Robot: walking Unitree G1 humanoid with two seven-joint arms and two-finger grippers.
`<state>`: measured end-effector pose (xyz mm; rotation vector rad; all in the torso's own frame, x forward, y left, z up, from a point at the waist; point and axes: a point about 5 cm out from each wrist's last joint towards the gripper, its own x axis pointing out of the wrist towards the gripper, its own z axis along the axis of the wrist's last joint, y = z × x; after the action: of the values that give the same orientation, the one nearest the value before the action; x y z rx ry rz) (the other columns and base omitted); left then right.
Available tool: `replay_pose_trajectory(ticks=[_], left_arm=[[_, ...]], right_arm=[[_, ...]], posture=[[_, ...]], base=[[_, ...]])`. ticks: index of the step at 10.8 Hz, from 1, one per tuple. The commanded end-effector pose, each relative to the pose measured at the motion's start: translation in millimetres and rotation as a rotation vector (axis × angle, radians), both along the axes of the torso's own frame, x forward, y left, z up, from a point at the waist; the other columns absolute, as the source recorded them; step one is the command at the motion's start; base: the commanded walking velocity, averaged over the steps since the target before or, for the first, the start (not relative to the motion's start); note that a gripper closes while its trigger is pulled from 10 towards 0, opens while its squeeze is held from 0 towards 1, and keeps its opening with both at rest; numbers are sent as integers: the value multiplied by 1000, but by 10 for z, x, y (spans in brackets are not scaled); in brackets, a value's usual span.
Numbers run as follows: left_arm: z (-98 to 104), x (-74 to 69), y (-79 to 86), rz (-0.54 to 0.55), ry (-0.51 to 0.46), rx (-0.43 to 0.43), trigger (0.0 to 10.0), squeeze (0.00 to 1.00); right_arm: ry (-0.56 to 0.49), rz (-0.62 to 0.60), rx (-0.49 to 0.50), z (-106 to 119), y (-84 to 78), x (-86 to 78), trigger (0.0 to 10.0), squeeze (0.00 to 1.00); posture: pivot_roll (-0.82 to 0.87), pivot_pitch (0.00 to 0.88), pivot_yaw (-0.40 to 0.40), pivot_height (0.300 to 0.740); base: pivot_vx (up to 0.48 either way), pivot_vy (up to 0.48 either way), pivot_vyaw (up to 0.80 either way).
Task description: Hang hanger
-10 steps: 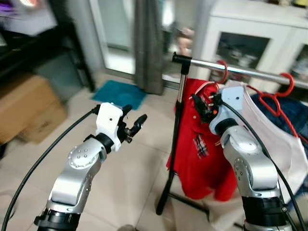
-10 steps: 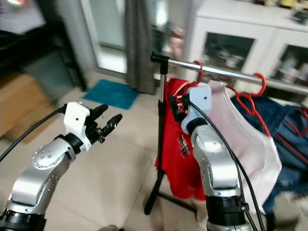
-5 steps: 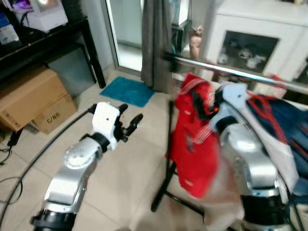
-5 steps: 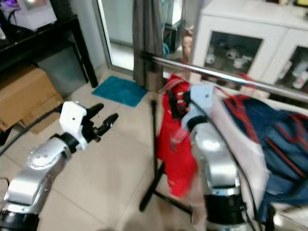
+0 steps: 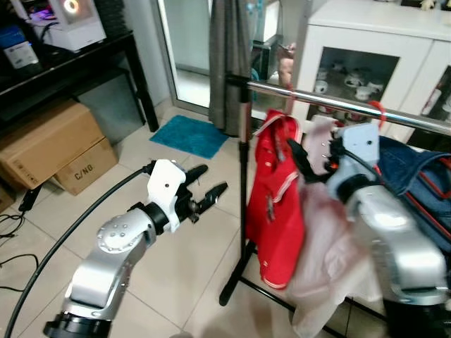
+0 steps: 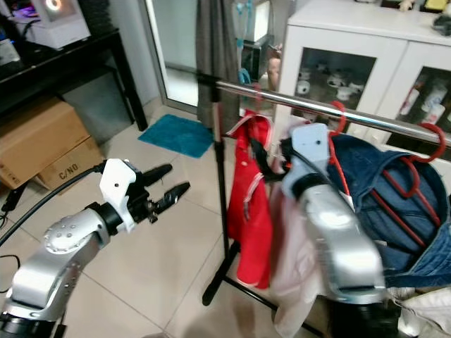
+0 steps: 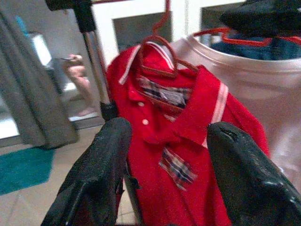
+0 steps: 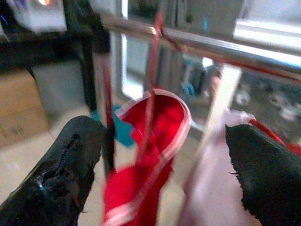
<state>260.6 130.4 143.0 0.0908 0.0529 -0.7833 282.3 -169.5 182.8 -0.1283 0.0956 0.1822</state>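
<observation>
A chrome clothes rail (image 5: 338,103) carries a red polo shirt (image 5: 278,204) on a red hanger (image 7: 164,52), whose hook sits over the rail. Beside it hang a pale pink shirt (image 5: 324,260) and a blue denim garment (image 5: 419,169) on red hangers. My right gripper (image 5: 303,158) is raised at collar height between the red and pink shirts. It is open, and its wrist view shows the red collar (image 8: 150,136) beyond the spread fingers (image 8: 70,160). My left gripper (image 5: 208,197) is open in mid-air left of the rack's post, pointing at the red shirt (image 7: 188,141).
The rack's black foot (image 5: 232,292) rests on the tiled floor. Cardboard boxes (image 5: 49,148) and a black table (image 5: 70,63) stand to the left. A teal mat (image 5: 190,136) and a grey curtain (image 5: 232,63) lie behind. A white glass-door cabinet (image 5: 366,56) stands behind the rail.
The camera has moved, so the whole scene has shifted, but some blur remains. My right gripper stays at the red shirt's collar; my left gripper stays open, at about the same height.
</observation>
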Motion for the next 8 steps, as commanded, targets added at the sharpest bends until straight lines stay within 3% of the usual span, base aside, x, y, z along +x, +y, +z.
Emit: replay_pose_trajectory(ticks=[1,3,5,6,7,8], left_arm=[[5,-42,-30,-53,11,8,10000,0],[39,-76,-46,-138,17,2,10000,0],[64,-103,-36,-156,17,2,10000,0],[69,-101,-43,-163,19,-1,10000,0],[74,-92,-54,-173,21,-1,10000,0],[78,-89,-57,-181,20,4,10000,0]], right_arm=[[29,-46,-19,34,-114,-3,10000,1000],[117,-223,-76,52,-534,15,10000,1000],[145,-269,-68,76,-669,35,10000,1000],[168,-284,-70,66,-722,81,10000,792],[184,-276,-52,49,-748,193,10000,0],[191,-288,-48,31,-775,298,3961,0]], posture=[[-47,0,77,740],[-52,0,75,740],[-53,0,69,740],[-55,0,71,740],[-57,0,72,740],[-58,0,73,740]], base=[[0,0,0],[0,0,0],[0,0,0],[0,0,0],[0,0,0],[0,0,0]])
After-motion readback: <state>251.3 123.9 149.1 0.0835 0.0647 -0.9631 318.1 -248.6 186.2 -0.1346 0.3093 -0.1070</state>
